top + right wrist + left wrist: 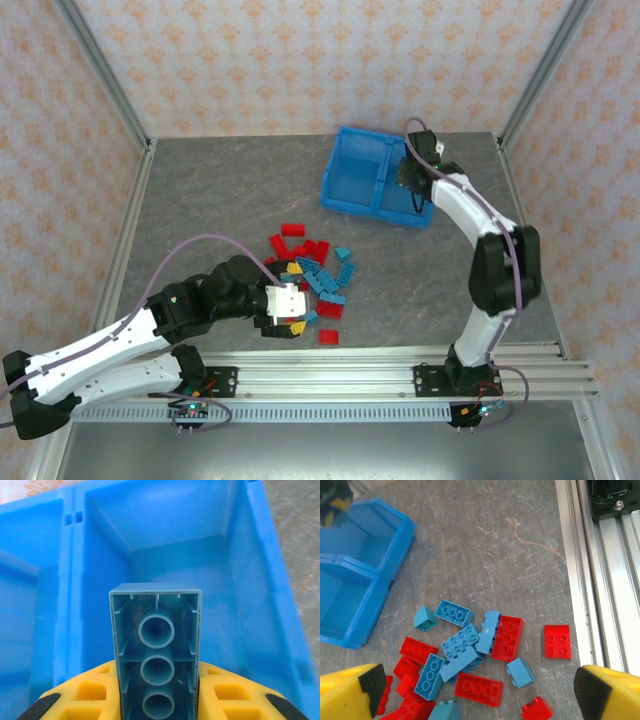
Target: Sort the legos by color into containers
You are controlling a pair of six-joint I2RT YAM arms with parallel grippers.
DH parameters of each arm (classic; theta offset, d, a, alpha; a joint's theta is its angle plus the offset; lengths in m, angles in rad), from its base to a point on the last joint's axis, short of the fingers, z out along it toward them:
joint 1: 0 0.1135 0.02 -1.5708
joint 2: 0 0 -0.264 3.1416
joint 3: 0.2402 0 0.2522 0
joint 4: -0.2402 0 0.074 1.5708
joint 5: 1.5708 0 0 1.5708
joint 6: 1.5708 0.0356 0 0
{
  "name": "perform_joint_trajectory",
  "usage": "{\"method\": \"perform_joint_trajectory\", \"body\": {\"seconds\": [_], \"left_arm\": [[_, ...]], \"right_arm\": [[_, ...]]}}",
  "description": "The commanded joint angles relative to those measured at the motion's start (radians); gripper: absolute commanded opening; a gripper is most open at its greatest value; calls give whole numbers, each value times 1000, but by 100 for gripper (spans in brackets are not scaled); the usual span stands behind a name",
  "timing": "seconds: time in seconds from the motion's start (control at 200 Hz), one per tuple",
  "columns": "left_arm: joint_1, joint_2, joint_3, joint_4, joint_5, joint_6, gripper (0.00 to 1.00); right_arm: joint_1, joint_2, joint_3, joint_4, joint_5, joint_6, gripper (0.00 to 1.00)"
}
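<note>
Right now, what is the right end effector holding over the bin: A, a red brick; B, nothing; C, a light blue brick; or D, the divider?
C: the right wrist view shows a light blue brick clamped in the right end effector, above the bin.

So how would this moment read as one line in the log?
right gripper: shut on teal lego, over bin | left gripper: open above mixed pile

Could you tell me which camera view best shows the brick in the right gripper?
The right wrist view: the light blue brick sits centred, hollow underside facing the lens, between the right gripper's fingers. In the other views, the gripper hides it.
</note>
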Motion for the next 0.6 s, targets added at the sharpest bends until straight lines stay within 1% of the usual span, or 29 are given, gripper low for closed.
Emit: {"method": "perform_joint_trajectory", "body": {"seconds": [0.0, 0.065, 0.135, 0.205, 0.26, 0.335, 0.405, 0.5, 0.596], "left_arm": [[11, -42, -22, 57, -7, -1, 100], [13, -56, -30, 74, -13, -16, 100], [19, -57, -26, 83, -21, -40, 100], [27, -46, -18, 83, -15, -55, 100], [32, -36, -10, 77, -7, -60, 100], [37, -29, -8, 74, 0, -61, 100], [38, -28, -8, 77, -6, -64, 100], [43, -30, -10, 77, -20, -63, 100], [54, -30, -10, 76, -30, -59, 100]], "right_arm": [[-23, 97, 109, -72, -51, 32, 29], [-31, 162, 166, -101, -75, 44, 32], [-31, 212, 199, -119, -71, 48, 36], [-32, 234, 210, -129, -64, 57, 39], [-31, 235, 210, -129, -62, 64, 43], [-31, 216, 202, -124, -57, 67, 51], [-31, 184, 191, -126, -40, 63, 55], [-31, 113, 162, -121, -38, 49, 56], [-18, -17, 72, -107, -75, 48, 56]]}}
